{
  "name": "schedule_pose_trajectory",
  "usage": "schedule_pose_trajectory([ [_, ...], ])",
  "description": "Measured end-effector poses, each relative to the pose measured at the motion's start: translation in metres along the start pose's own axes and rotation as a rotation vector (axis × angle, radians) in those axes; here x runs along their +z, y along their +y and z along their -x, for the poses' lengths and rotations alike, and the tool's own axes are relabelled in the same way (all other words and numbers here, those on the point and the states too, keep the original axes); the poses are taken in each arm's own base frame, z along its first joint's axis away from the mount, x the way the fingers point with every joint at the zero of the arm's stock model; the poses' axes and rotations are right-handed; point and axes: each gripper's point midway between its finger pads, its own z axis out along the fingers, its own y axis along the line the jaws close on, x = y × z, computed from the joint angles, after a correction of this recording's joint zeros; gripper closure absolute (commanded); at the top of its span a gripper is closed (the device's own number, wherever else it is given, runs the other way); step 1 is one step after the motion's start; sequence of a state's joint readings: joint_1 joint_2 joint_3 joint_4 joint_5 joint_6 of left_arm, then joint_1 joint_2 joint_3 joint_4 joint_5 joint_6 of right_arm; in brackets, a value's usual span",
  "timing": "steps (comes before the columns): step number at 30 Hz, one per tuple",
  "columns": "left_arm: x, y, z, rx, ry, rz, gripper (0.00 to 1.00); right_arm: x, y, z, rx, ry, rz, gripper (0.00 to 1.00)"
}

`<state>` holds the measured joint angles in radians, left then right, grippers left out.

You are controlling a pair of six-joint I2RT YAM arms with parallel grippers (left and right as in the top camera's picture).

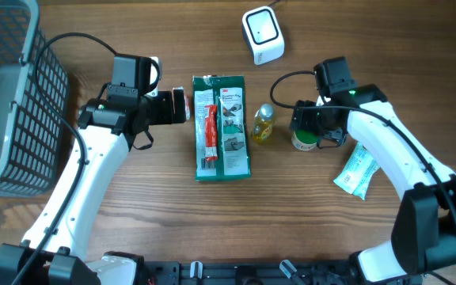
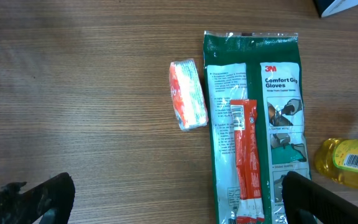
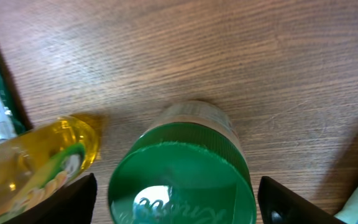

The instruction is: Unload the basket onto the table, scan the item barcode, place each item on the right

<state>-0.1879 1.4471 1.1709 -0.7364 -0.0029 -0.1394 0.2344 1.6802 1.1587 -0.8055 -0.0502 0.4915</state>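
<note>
Straddling green-lidded jar [image 3: 185, 168] with right claw [image 3: 176, 202], spread open, gripping nothing; sitting upright on table [image 1: 133, 206] just right of yellow bottle [image 1: 264, 125]; hanging left claw [image 2: 179, 202] wide open beside gloves pack [image 1: 232, 131].

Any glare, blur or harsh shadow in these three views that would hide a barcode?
Overhead: even light, soft shadows on the wooden table, all sharp. Left wrist: sharp, faint sheen on the glossy green glove packet, print readable. Right wrist: the round green plastic lid and yellow oil bottle sit too close, soft-focused.
</note>
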Motion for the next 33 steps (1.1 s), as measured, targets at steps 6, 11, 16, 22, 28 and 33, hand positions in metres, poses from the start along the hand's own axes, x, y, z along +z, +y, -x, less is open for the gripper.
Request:
schedule_pose_trajectory([
  [6,0.0,0.0,0.0,0.0,0.0,0.0,0.0,0.003,-0.005,-0.007,0.005,0.024,-0.021,0.6],
  [11,0.0,0.0,0.0,0.0,0.0,0.0,0.0,-0.001,-0.013,-0.021,-0.014,0.089,-0.054,0.59],
  [16,0.0,0.0,0.0,0.0,0.0,0.0,0.0,-0.002,-0.014,-0.022,-0.038,0.096,-0.056,0.54],
  [22,0.0,0.0,0.0,0.0,0.0,0.0,0.0,-0.002,-0.015,-0.022,-0.046,0.102,-0.06,0.1],
  [28,0.0,0.0,0.0,0.0,0.0,0.0,0.0,-0.002,-0.015,-0.021,-0.058,0.095,-0.057,0.12],
  [33,0.0,0.0,0.0,0.0,0.0,0.0,0.0,-0.003,-0.016,-0.023,-0.061,0.105,-0.062,0.57],
])
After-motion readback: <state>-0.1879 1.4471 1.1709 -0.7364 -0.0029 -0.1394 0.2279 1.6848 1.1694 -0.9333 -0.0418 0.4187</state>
